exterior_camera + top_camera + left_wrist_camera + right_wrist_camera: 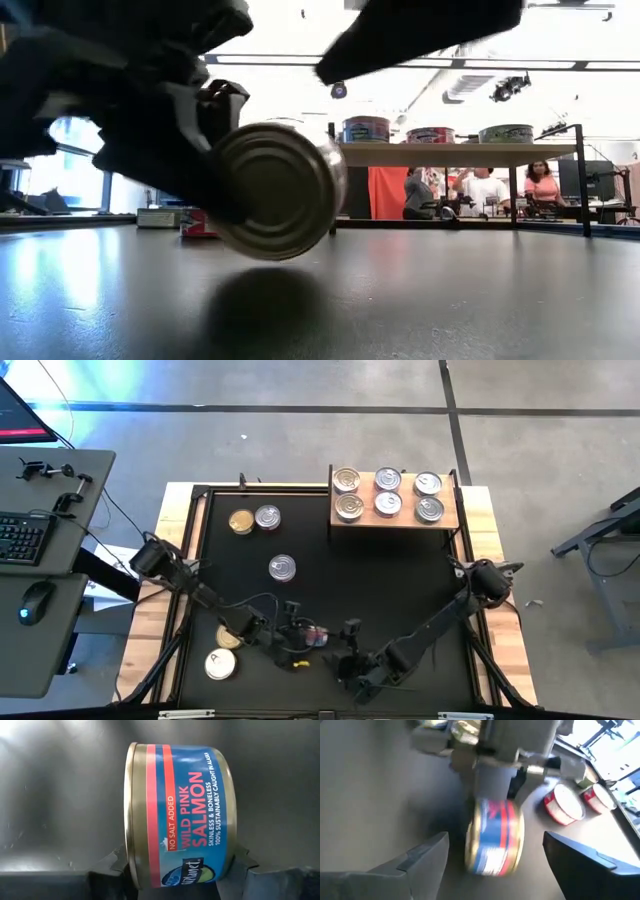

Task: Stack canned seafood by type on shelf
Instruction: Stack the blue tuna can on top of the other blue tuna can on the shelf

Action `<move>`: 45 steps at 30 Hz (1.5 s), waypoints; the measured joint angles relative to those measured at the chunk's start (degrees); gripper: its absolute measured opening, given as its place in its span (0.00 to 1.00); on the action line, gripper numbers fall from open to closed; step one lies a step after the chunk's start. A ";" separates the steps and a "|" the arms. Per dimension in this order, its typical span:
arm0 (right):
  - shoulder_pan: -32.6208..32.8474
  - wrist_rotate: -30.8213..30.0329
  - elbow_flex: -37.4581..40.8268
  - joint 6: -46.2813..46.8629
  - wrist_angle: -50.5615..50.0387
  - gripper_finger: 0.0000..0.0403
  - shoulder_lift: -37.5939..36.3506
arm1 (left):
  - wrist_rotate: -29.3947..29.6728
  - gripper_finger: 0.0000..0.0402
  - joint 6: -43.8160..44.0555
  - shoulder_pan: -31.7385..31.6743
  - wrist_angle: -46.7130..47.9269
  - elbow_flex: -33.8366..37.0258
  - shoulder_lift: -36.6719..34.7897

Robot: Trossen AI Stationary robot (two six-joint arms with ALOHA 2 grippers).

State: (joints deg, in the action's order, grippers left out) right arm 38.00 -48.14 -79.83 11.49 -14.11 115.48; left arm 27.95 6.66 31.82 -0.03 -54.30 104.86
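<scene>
A blue-and-red salmon tin (182, 815) with gold ends is in my left gripper (303, 634), near the table's near edge, and is lifted on its side in the low view (275, 190). My right gripper (350, 657) is open and faces that tin (495, 842) from close by, with its fingers (422, 860) short of it. The light-wood shelf (366, 522) stands at the far right and carries six silver-topped tins (388, 491). Loose tins stand on their bases on the table: a gold one (241, 521), two silver ones (267, 516) (283, 567), and two more near the left arm (220, 664). My left gripper pinches the salmon tin by its two flat ends, one finger (112, 867) on the gold lid rim (131, 845) and the other (242, 865) on the opposite end. The tin lies on its side between the fingers, lifted clear of the table, its shadow below it.
Two red-labelled tins (565, 805) stand close behind the left gripper. Black cables lie by the near edge (295, 660). A raised black rim (200, 495) bounds the table. A desk with keyboard and mouse (30, 540) is off to the left. People sit in the room beyond (485, 190).
</scene>
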 joint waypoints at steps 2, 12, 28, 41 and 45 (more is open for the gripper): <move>-1.61 3.01 -0.56 -0.17 0.58 0.78 0.00 | -0.19 0.42 -0.30 -0.14 2.59 -1.87 0.11; -6.29 13.50 -0.50 2.47 0.06 0.68 0.02 | -0.81 0.42 0.18 -1.13 3.75 -4.29 0.87; -7.42 16.31 -0.35 5.19 -3.00 0.23 -0.02 | -0.60 0.54 2.48 -0.92 6.45 -4.36 -0.56; -8.00 17.92 -2.89 5.16 -5.07 0.46 0.09 | -2.09 0.43 3.81 -1.30 7.19 -4.36 -0.78; -8.83 20.33 -2.80 1.27 -4.50 0.65 0.17 | -2.37 0.43 4.10 -1.98 7.07 -4.36 -0.79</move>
State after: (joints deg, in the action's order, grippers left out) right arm 29.16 -27.81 -82.63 12.76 -18.61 115.65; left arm 25.58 10.76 29.85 7.05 -58.65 104.07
